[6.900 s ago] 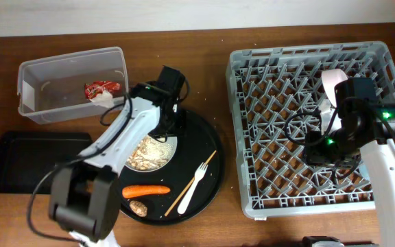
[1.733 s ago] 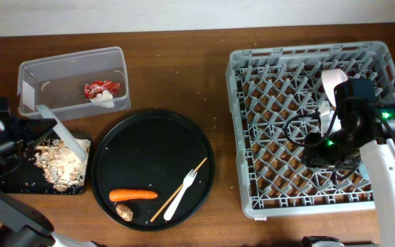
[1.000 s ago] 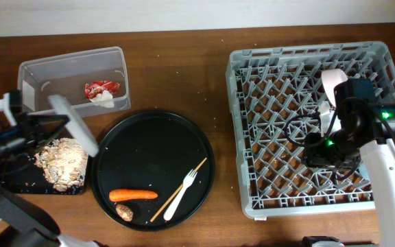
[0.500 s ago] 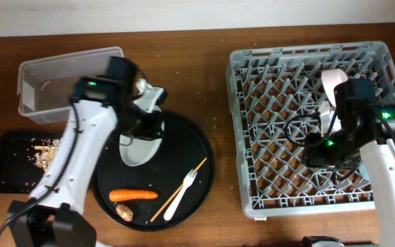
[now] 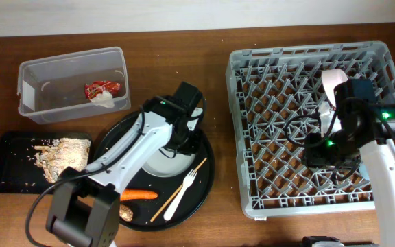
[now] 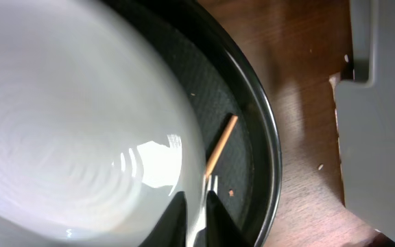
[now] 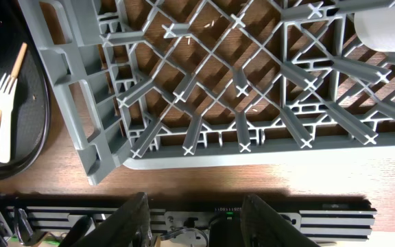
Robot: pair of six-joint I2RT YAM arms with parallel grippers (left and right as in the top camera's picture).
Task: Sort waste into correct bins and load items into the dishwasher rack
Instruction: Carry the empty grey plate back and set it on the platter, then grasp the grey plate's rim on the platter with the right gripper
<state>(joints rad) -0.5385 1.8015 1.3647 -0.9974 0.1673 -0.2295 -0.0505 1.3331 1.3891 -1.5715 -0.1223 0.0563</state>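
Note:
My left gripper (image 5: 178, 145) is shut on the rim of the white round plate (image 5: 158, 165), held bare over the round black tray (image 5: 204, 147). In the left wrist view the jaws (image 6: 197, 221) pinch the plate (image 6: 74, 137). The beige-brown food scraps (image 5: 62, 152) lie in the shallow black tray (image 5: 12, 180). The red wrapper (image 5: 103, 87) and white tissue (image 5: 103, 99) lie in the clear tub (image 5: 46, 68). The carrot (image 5: 140, 195), brown lump (image 5: 125, 212), white fork (image 5: 184, 191) and chopstick (image 5: 196, 173) lie on the round tray. My right gripper (image 5: 330, 159) is open and empty over the grey rack (image 5: 266, 185). The light-blue cup is out of view.
The pink bowl (image 5: 331, 82) stands in the rack's right part, beside my right arm. The right wrist view shows the rack's front left corner (image 7: 94, 165), the fork (image 7: 4, 116) and the table's front edge (image 7: 252, 182). Bare wood lies between the round tray and the rack.
My left arm tipped the food scraps off the plate into the shallow black tray, then carried the bare plate right, back over the round tray. My right arm has not moved.

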